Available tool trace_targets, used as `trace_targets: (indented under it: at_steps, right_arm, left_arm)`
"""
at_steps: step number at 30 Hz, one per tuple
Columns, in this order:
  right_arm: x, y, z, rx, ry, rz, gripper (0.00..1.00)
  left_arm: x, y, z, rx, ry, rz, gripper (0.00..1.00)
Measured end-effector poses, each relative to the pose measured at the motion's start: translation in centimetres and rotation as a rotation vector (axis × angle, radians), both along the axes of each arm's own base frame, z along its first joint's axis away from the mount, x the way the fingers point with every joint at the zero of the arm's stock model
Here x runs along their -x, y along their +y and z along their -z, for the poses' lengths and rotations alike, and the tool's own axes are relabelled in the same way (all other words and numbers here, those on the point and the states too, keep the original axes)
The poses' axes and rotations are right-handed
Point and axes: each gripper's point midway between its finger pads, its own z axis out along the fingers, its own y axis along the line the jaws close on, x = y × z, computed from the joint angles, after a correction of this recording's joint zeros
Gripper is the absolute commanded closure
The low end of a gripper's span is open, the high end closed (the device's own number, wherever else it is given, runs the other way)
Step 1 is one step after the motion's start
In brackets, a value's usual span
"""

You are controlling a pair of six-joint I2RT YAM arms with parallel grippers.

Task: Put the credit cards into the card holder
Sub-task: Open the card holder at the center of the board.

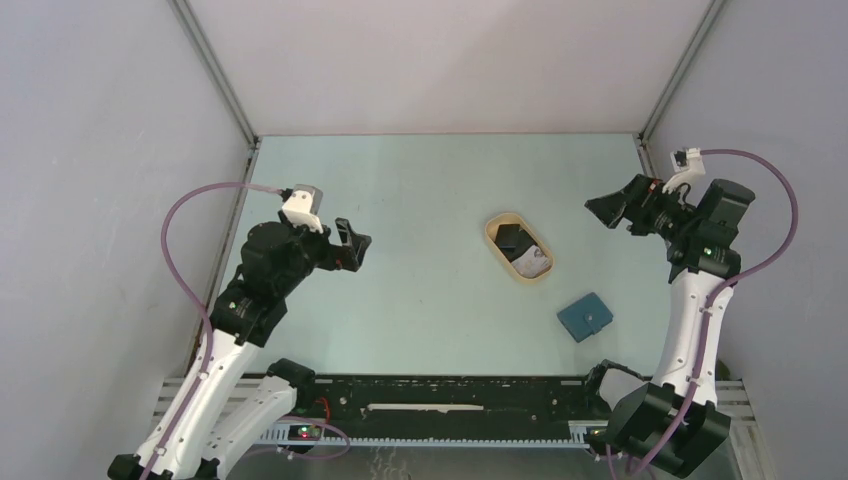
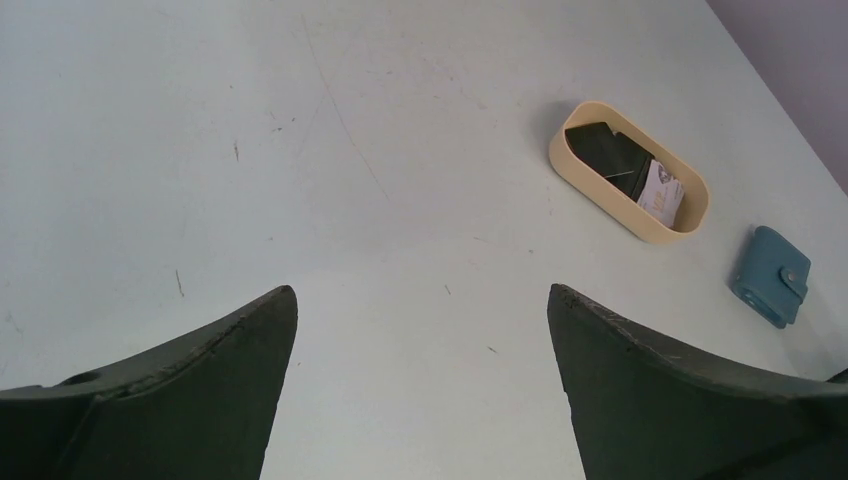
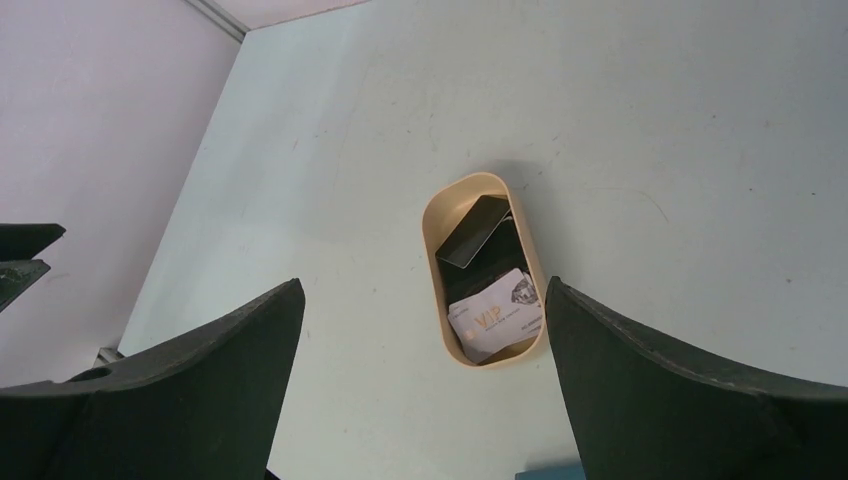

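The credit cards lie in a beige oval tray (image 1: 542,272): black cards (image 1: 514,238) at its far end and a whitish card (image 1: 533,263) marked VIP at its near end. They also show in the right wrist view, black (image 3: 474,231) and whitish (image 3: 494,318), and in the left wrist view (image 2: 610,153). The teal-blue card holder (image 1: 586,316) lies closed on the table, near and right of the tray; it also shows in the left wrist view (image 2: 772,275). My left gripper (image 1: 356,245) is open and empty, raised at the left. My right gripper (image 1: 604,211) is open and empty, raised right of the tray.
The tray's rim shows in the left wrist view (image 2: 620,213) and the right wrist view (image 3: 432,300). Grey walls with metal corner posts (image 1: 215,75) enclose the table. A black rail (image 1: 450,400) runs along the near edge between the arm bases.
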Motion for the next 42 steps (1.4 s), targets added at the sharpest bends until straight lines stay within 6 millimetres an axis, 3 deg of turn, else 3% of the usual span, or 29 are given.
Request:
trace_targets:
  at_steps: [8, 14, 16, 21, 24, 28, 32, 38, 42]
  right_arm:
    - [-0.2, -0.1, -0.2, -0.006, -0.004, 0.009, 0.00]
    - [-0.2, 0.8, 0.4, 0.073, -0.035, -0.049, 0.00]
    - [0.1, 2.2, 1.0, 0.155, -0.067, -0.138, 0.00]
    - [3.3, 9.4, 3.7, 0.366, -0.150, -0.540, 0.00]
    - [4.3, 11.2, 5.8, 0.412, -0.133, -0.679, 0.00]
    - [3.1, 10.9, 9.5, 0.456, -0.010, -0.703, 0.00]
    - [1.6, 9.2, 13.0, 0.541, 0.118, -0.644, 0.03]
    - [0.7, 6.6, 14.9, 0.642, 0.201, -0.566, 0.08]
    - [2.0, 6.0, 15.6, 0.675, 0.206, -0.632, 0.03]
  left_arm:
    - [0.2, -0.3, -0.2, 0.012, -0.006, 0.022, 0.00]
    - [0.8, -1.8, -1.1, 0.087, -0.021, 0.087, 0.00]
    - [1.1, -2.6, -1.6, 0.136, -0.014, 0.122, 0.00]
    - [2.3, -4.1, -2.2, 0.184, -0.007, 0.181, 0.00]
    - [3.4, -5.1, -1.8, 0.150, -0.015, 0.218, 0.00]
    - [3.5, -4.9, -0.2, 0.087, 0.013, 0.202, 0.00]
    - [3.1, -4.5, 1.3, 0.050, 0.047, 0.175, 0.00]
    - [2.9, -4.2, 3.3, 0.010, 0.100, 0.162, 0.00]
    - [2.9, -4.2, 3.5, 0.000, 0.104, 0.163, 0.00]
